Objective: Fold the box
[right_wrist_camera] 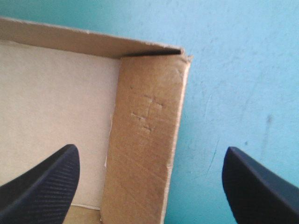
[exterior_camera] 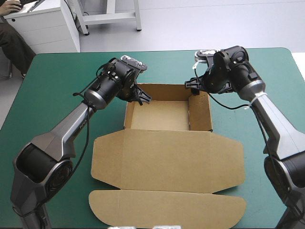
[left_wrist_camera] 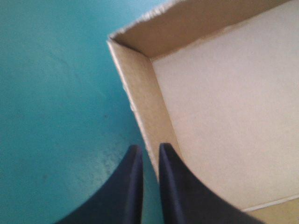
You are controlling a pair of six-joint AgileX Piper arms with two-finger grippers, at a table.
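The brown box stands as an open tray at the table's middle, its lid lying flat toward the front with an end flap at the near edge. My left gripper is at the tray's left wall near the far left corner. In the left wrist view it is all but shut, with that wall running between the fingers. My right gripper hangs over the far right corner. It stands wide open astride the right wall, touching nothing.
The teal-green cover shows bare on both sides of the tray. A white cabinet and a metal frame stand beyond the table's far edge.
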